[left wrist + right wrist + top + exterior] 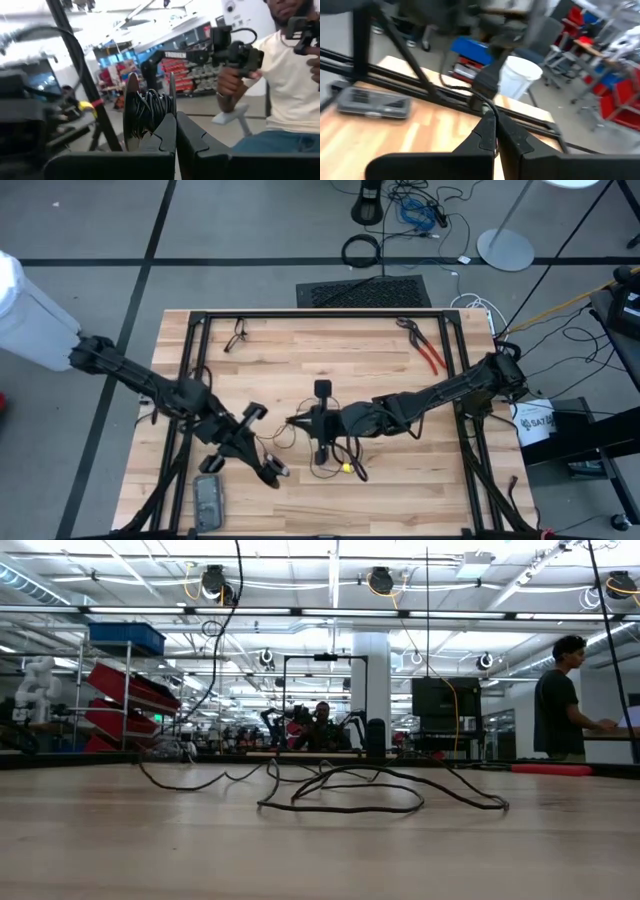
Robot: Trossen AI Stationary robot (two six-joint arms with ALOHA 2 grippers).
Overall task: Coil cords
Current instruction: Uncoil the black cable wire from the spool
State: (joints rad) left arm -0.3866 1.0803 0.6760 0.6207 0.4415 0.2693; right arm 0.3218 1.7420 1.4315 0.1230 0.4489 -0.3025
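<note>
A thin, flexible black cord (335, 450) lies in loose, untidy loops on the pale wooden slatted tabletop (330, 360), toward the middle of its near half. In the low view it sprawls flat across the boards, its longest loops running side to side.

The right gripper (300, 421) sits at the cord's upper-left edge. Its jaws are pressed fully together, and a strand of cord (487, 107) runs up from between the fingertips, so it appears to pinch the cord.

The left gripper (272, 471) is just beside the loops, lower and to the left. Its jaws are also fully together, and a tight bundle of wound black cord (152, 112) sits at their tips, seemingly clamped.

The loose loops lie between the two grippers and closer to the right one, so winding probably draws slack leftward.

Red-handled pliers (430, 352) lie well apart, near the far right corner.
</note>
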